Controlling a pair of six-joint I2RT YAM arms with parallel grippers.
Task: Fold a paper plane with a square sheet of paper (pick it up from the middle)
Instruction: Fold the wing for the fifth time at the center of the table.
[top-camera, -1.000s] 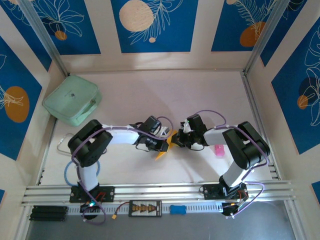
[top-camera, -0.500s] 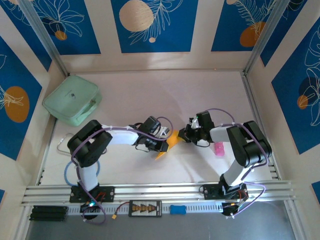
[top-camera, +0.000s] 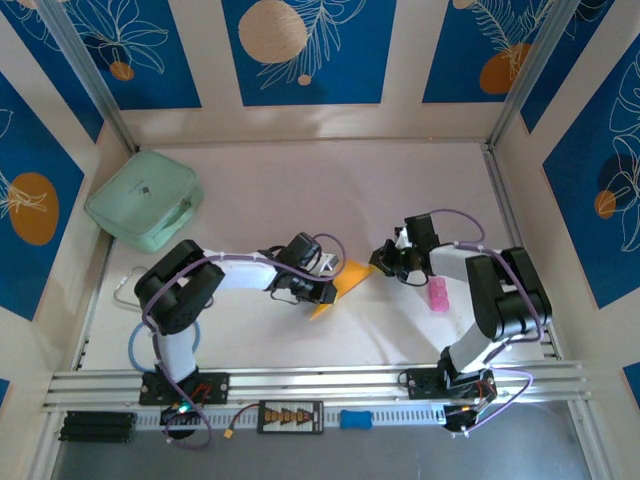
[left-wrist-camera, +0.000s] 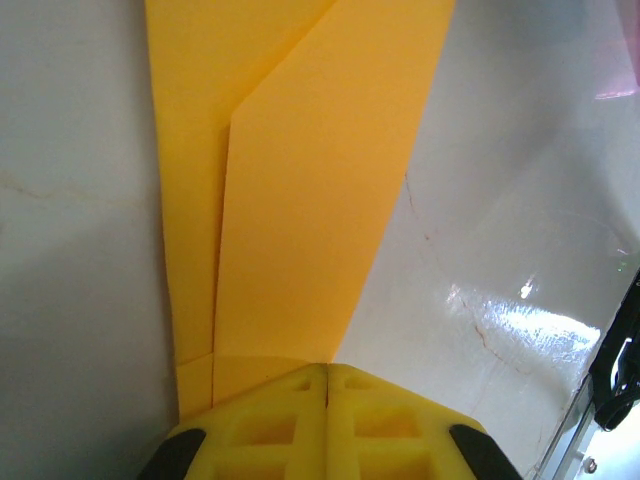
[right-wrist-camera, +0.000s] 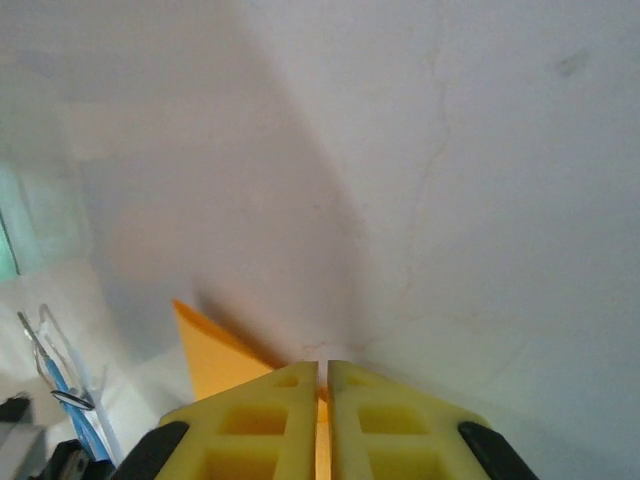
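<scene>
The square sheet of paper (top-camera: 352, 273) is orange-yellow and folded, lying between the two arms near the table's middle. My left gripper (top-camera: 330, 293) is shut on its left end. In the left wrist view the paper (left-wrist-camera: 300, 200) runs away from the closed fingertips of the left gripper (left-wrist-camera: 327, 368) as a long strip with a slanted fold line. My right gripper (top-camera: 383, 262) is slightly open at the paper's right corner. In the right wrist view a sliver of orange shows in the thin slit between that gripper's (right-wrist-camera: 322, 365) jaws, and a pointed flap of paper (right-wrist-camera: 215, 360) sticks out to the left.
A mint-green case (top-camera: 145, 200) lies at the back left. A small pink object (top-camera: 438, 296) sits just on the near side of the right arm's forearm. Aluminium rails (top-camera: 320, 382) run along the near edge, and patterned walls close in the sides and back.
The right gripper has moved right and slightly toward the back, sliding along the paper, which stays in place. The left gripper has stayed put.
</scene>
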